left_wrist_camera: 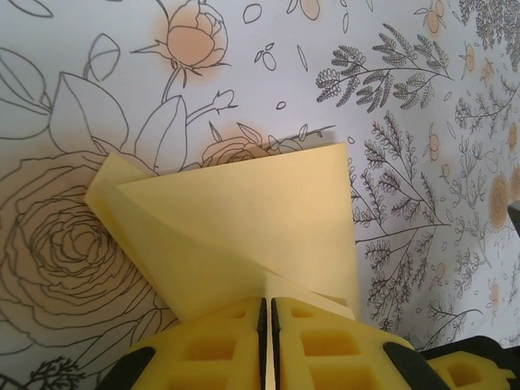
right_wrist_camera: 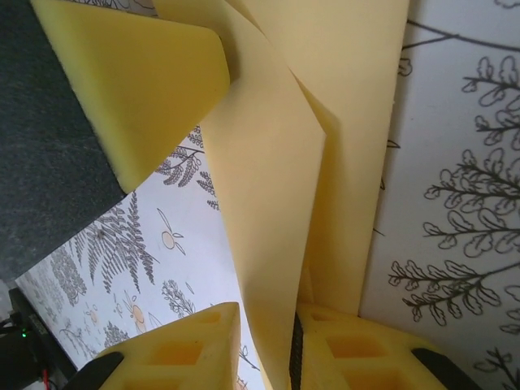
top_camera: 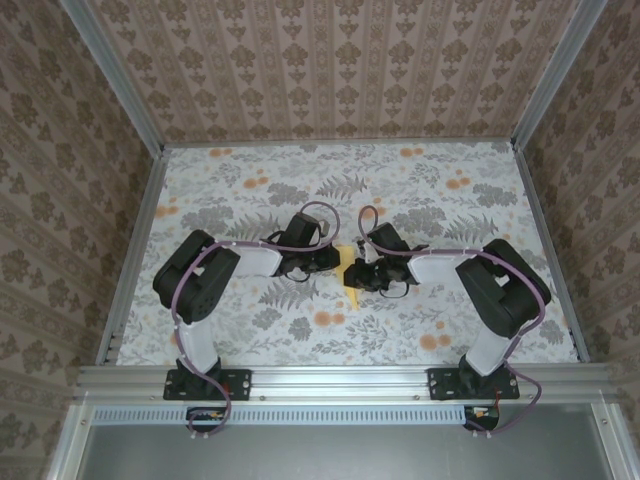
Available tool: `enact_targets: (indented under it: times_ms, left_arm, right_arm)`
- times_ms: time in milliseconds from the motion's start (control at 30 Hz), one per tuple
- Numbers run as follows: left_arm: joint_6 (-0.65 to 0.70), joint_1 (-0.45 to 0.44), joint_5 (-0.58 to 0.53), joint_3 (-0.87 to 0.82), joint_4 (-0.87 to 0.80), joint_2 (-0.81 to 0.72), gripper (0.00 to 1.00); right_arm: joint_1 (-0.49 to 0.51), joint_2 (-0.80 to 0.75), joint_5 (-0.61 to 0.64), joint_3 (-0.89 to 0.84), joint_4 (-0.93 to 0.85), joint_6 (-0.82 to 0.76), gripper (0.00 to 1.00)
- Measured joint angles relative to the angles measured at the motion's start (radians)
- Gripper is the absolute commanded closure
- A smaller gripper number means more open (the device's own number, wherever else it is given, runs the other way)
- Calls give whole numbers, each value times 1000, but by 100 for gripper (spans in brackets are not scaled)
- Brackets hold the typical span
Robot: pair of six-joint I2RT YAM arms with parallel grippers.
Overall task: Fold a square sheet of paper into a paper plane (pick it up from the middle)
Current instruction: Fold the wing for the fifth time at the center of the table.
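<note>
A fixed camera high behind both arm bases [top_camera: 205, 383] looks down and forward over the whole floral surface [top_camera: 400, 330]. The left wrist camera peers past its own jaws, close over the surface, at the sheet of paper [left_wrist_camera: 244, 227]; the right wrist camera, nearer still, frames it too. All three share that sheet.

We get soft, even, fairly bright light from overhead in the top view. Shadows on the tabletop [top_camera: 420, 180] are faint and soft-edged, and fine detail there looks a little grainy.

From the left wrist, the paper [left_wrist_camera: 244, 219] is crisp, with a thin dark shadow under its far edge. The left claw [left_wrist_camera: 268, 307] sits too close to the lens and goes soft.

From the right wrist, the paper is fairly sharp and its folds are shaded a deeper yellow. The right claw [right_wrist_camera: 272, 321] is out of focus, while the tabletop's print behind stays sharp.
</note>
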Motion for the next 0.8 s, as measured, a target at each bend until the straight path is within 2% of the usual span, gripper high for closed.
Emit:
enact_targets:
  times_ms: [167, 267, 467, 800]
  left_arm:
    - [-3, -4, 1, -21, 10, -26, 82]
    - [-3, -5, 6, -57, 35, -67, 80]
    - [-3, -4, 20, -114, 127, -116, 78]
    - [-7, -5, 55, -110, 195, -68, 82]
  right_arm:
    - [-24, 10, -12, -30, 80, 32, 91]
    - [-50, 13, -42, -68, 148, 63, 94]
    - [-79, 13, -76, -125, 267, 125, 97]
    - [-100, 6, -86, -165, 338, 185, 98]
